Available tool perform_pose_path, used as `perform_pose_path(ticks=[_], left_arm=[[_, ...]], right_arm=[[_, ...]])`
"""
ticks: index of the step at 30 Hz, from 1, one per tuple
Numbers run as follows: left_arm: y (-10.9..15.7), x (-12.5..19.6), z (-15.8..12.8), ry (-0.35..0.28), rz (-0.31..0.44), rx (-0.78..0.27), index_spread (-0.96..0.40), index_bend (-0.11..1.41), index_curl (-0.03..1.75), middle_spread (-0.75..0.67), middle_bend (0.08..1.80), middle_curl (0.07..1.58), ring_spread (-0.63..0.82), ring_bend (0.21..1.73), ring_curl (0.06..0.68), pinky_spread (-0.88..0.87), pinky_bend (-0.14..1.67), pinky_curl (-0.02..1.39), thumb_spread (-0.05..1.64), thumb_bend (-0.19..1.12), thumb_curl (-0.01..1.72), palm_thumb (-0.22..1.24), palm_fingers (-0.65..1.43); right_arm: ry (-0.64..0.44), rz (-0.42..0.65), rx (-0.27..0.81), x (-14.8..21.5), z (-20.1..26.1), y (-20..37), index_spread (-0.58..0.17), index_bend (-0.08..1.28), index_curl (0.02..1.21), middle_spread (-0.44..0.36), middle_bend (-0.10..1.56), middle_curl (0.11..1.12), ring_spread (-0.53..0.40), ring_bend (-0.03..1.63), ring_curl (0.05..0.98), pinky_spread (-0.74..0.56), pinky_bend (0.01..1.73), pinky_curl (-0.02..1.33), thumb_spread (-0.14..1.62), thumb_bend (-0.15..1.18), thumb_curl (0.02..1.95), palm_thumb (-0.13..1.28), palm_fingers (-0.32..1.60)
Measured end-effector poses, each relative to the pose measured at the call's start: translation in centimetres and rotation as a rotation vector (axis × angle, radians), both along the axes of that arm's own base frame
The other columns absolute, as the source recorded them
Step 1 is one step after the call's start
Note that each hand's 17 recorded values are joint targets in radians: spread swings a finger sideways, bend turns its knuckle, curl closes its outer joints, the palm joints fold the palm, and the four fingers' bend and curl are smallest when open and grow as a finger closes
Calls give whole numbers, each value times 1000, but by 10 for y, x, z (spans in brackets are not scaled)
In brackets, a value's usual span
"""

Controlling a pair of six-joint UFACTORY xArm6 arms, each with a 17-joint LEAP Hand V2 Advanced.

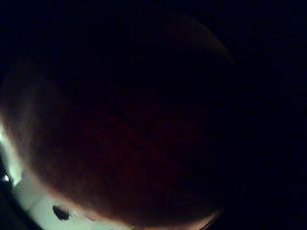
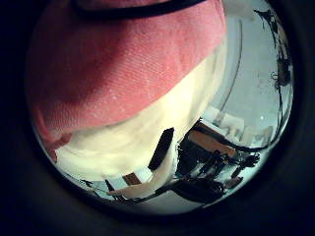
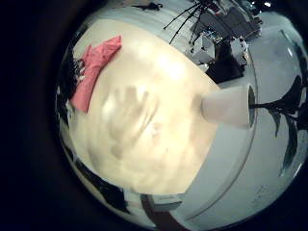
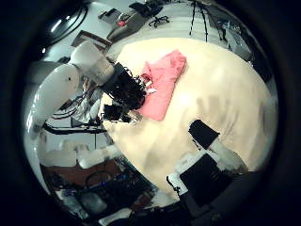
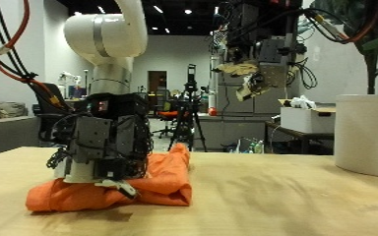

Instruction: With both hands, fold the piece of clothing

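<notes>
Now left robot hand [image 5: 101, 147] resting on pink garment [image 5: 157, 182].

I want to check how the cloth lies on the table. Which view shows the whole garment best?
The right thumb side palm view: the whole pink garment lies on the table, the left robot hand at its edge. Outside view is low and partly blocked; left palm views too close.

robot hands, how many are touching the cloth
1. The left hand rests on the orange-pink cloth on the table. The right hand hangs raised above the table, clear of the cloth. Fingers under the cloth may be hidden.
</notes>
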State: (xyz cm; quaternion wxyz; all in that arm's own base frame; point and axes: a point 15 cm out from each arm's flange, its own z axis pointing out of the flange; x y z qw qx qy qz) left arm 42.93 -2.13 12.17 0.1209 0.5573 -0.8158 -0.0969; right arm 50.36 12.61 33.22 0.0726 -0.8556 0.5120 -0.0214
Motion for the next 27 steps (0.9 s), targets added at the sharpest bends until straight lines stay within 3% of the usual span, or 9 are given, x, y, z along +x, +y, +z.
perform_pose_path(ticks=[8, 13, 18, 27], left_arm=[[-4, -13, 103, -91, 3, -18, 23, 154, 278, 274, 171, 238, 511, 398, 215, 524, 226, 321, 1141, -17, 249, 155, -64], [2, -17, 163, -153, 21, -22, 21, 155, 277, 266, 173, 241, 511, 393, 216, 524, 222, 320, 1135, -19, 251, 155, -53], [10, -31, 196, -169, 54, -21, 20, 157, 278, 260, 174, 245, 505, 395, 220, 523, 217, 320, 1124, -20, 254, 151, -47], [41, -44, 223, -217, 160, -26, 5, 158, 281, 237, 181, 258, 495, 404, 225, 512, 222, 323, 1112, -19, 259, 158, -24]], right_arm=[[-10, 1, 1, -4, 10, -1, -241, 165, 303, 90, 189, 318, 174, 389, 234, 257, 455, 272, 960, -17, 676, 972, 83], [64, 8, -16, -24, 8, -4, -240, 164, 301, 90, 190, 317, 174, 384, 235, 266, 445, 275, 962, -29, 670, 939, 86], [145, 13, -42, -47, 12, -11, -248, 171, 303, 89, 185, 315, 186, 371, 236, 279, 426, 278, 992, -36, 624, 852, 76], [107, -13, -90, -35, 30, -40, -252, 172, 308, 97, 185, 309, 200, 343, 233, 279, 402, 283, 1050, -28, 519, 758, 68]])
